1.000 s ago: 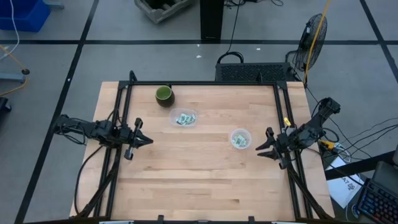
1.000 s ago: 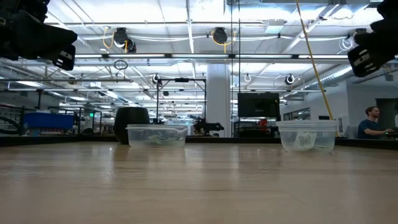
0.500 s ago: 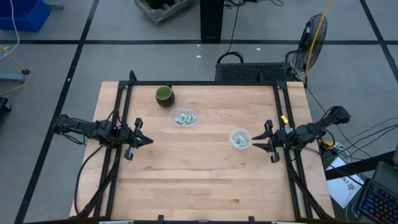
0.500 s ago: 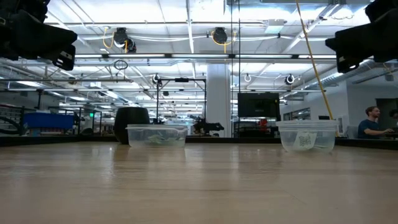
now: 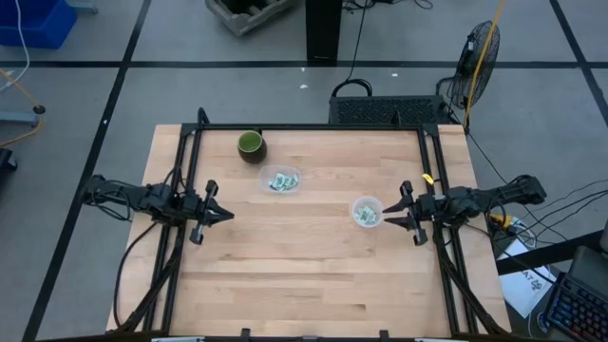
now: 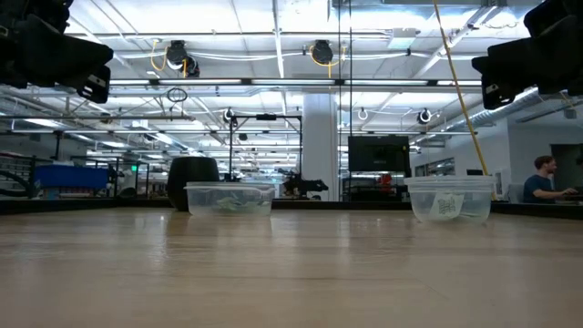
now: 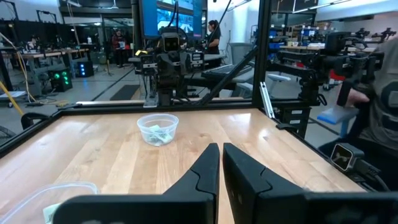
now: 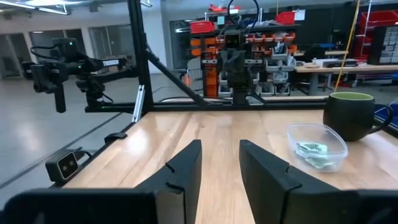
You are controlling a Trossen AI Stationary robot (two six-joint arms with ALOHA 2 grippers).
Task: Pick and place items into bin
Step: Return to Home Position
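Note:
Pale green and white packets lie in two clear containers on the table. Some are in a shallow rectangular container [image 5: 281, 180], also in the right wrist view [image 8: 317, 147]. Others are in a round container [image 5: 367, 211], seen in the left wrist view too [image 7: 158, 129]. My right gripper [image 5: 386, 215] hovers open above the table, just right of the round container, pointing left [image 8: 221, 152]. My left gripper [image 5: 228, 215] waits shut above the table's left part [image 7: 221, 155]. Neither holds anything.
A dark green mug [image 5: 250, 144] stands near the far edge, left of the rectangular container, and shows in the right wrist view [image 8: 354, 115]. Bare wood [image 5: 304, 275] fills the table's near half. A black frame [image 5: 313, 127] borders the table. A person sits far off [image 6: 545, 178].
My right gripper has swung toward the table's left and slightly toward the far edge, closing on the round container, and has turned until it points straight left. The containers and packets have stayed in place.

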